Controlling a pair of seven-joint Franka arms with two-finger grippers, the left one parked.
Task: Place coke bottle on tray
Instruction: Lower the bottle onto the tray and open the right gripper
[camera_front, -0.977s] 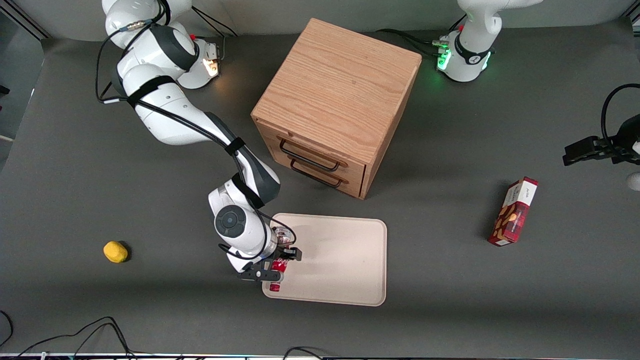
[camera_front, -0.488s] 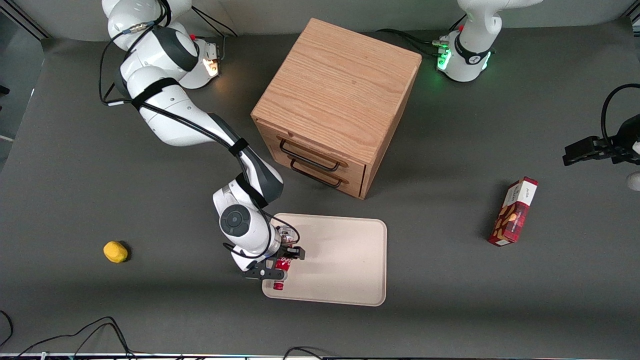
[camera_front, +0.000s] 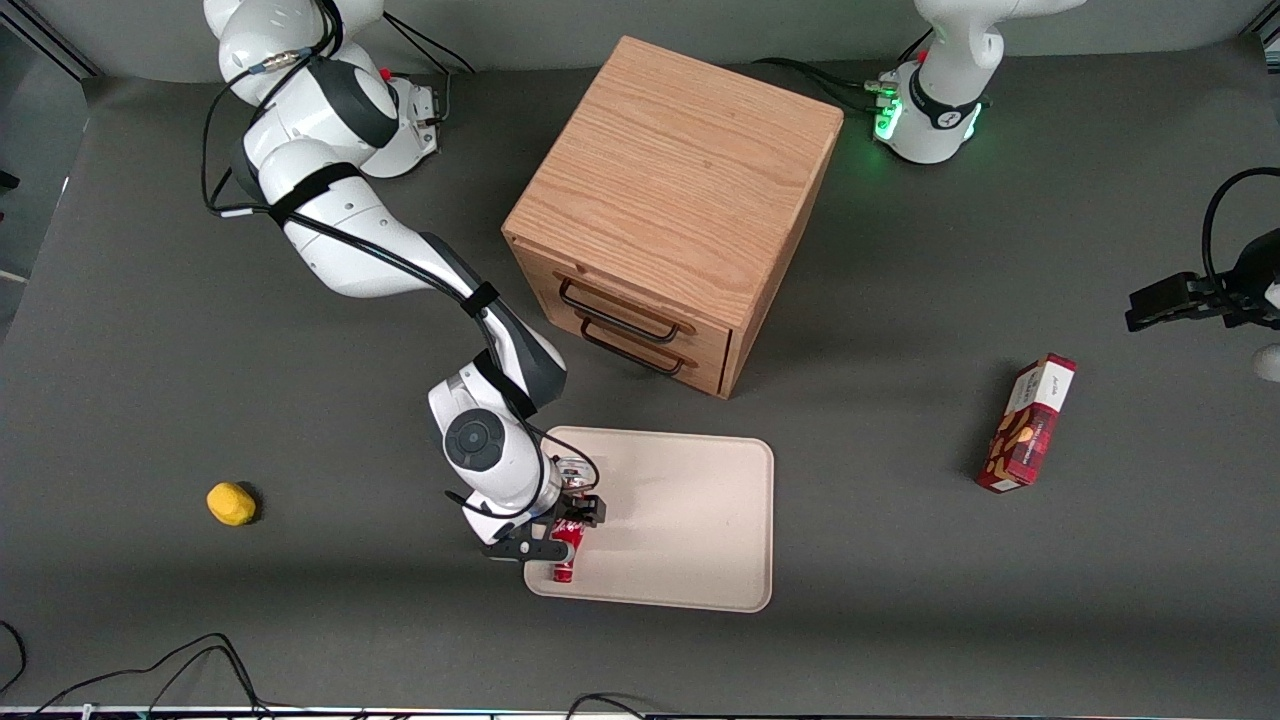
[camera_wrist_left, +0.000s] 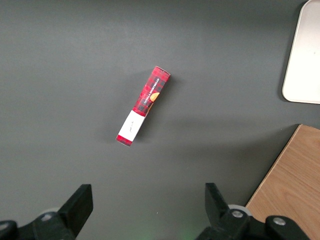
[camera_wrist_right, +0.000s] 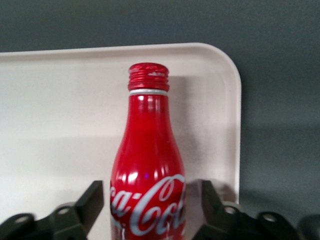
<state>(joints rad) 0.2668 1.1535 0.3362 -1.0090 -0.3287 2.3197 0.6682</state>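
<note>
Over the working arm's end of the large flat beige rectangular tray (camera_front: 690, 520), the right arm's black two-finger gripper (camera_front: 553, 533) is opening around the slim glossy red coke bottle (camera_wrist_right: 147, 170). White script lettering crosses its body; a ridged red cap tops the narrow neck, ringed white beneath.

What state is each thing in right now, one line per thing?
gripper: opening around the coke bottle, over the tray's corner nearest the working arm.
coke bottle: lying level on the tray.
tray: flat on the table.
drawer cabinet: both drawers closed.
snack box: lying on the table, toward the parked arm's end.
lemon: resting on the table.
</note>
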